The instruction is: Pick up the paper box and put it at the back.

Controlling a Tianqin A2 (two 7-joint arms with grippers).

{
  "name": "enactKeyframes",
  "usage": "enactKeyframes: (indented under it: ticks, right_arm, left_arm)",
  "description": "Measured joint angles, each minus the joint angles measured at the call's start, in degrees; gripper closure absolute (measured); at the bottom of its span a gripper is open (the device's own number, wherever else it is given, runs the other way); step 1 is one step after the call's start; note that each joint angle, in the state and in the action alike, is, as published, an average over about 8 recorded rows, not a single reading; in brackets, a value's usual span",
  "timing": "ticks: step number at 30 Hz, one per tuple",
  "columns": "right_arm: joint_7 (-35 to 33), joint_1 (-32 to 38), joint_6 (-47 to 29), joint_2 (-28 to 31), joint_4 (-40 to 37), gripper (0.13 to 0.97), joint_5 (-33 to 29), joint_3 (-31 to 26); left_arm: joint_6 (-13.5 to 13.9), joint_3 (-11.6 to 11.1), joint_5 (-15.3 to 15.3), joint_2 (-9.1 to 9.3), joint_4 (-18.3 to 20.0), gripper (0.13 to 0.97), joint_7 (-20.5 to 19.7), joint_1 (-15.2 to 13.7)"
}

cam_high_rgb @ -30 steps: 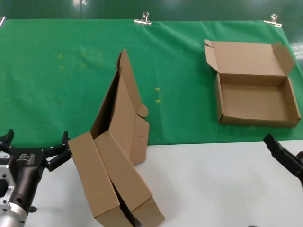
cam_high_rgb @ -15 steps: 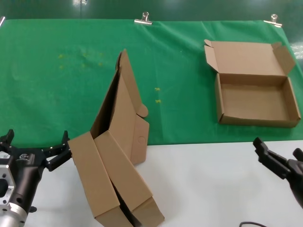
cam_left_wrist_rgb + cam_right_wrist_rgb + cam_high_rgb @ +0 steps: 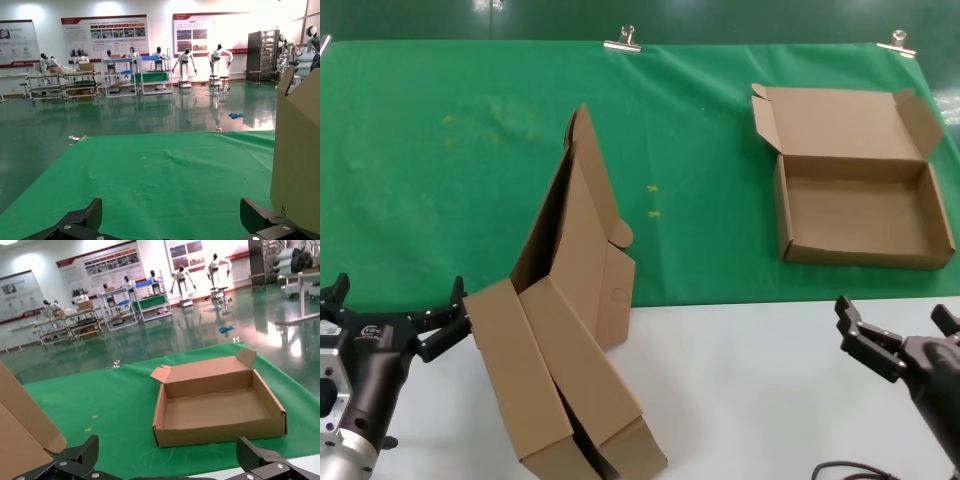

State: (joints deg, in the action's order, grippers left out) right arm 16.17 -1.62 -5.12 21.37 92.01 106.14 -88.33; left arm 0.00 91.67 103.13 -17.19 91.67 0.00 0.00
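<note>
2 boxes leaning together in a messy heap near the front-left of the table, straddling the front edge of the green cloth, with a lid flap sticking up. Third paper box lying open and flat toward the back-right corner, already on the cloth.

Left gripper hovering at the front-left edge just beside the heap, fingers spread wide, nothing held. Right gripper over the white tabletop near the front-right edge, also spread open and empty, some distance in front of the open box's front wall.

Biggest risk, probably: grabbing 1 box from that heap and toppling the other, maybe off the front edge. Thin cardboard walls could also buckle or slip under a pinch. Upright flap likely to catch a finger on approach.
</note>
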Motion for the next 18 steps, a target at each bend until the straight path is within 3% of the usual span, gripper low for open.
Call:
enactKeyframes:
  ticks: [18]
  right_arm:
    - [-12.64, 1.26, 4.0, -3.26, -0.27, 0.129, -2.35, -2.61]
  left_arm:
    - [0.0, 0.0, 0.01, 0.0, 0.0, 0.132, 0.0, 0.0]
